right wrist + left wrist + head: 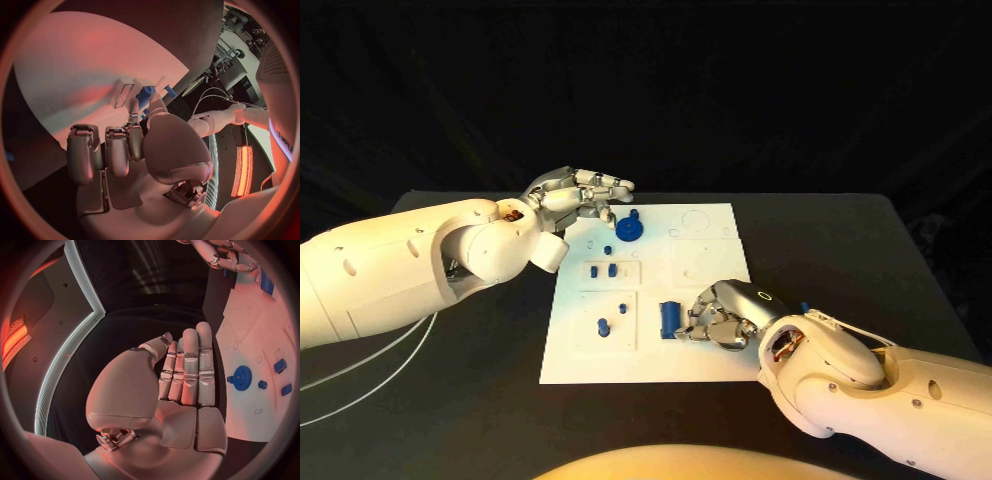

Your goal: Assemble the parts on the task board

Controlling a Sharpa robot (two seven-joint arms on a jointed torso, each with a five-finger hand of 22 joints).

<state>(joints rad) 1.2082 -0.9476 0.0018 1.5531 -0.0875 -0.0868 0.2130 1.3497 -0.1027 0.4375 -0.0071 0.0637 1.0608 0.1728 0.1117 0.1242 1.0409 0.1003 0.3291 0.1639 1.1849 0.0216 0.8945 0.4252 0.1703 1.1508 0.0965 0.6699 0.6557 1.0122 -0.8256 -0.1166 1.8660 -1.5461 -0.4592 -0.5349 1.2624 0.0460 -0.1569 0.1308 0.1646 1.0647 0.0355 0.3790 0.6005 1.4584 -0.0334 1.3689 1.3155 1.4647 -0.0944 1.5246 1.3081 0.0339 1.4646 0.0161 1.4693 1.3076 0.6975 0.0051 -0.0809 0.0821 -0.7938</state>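
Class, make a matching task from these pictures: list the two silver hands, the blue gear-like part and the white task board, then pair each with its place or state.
1. left silver hand
2. right silver hand
3. blue gear-like round part
4. white task board

A. lies flat on the black table
B. fingers apart, empty, at the board's far edge
C. stands near the board's far edge
D. over the board's near right part

Pairs: 1-B, 2-D, 3-C, 4-A

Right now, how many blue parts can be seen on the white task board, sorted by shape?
Round blue gear: 1
Short blue pegs: 5
Long blue rectangular block: 1
Total: 7 in plain sight on the flat white task board; the silver right hand may hide more.
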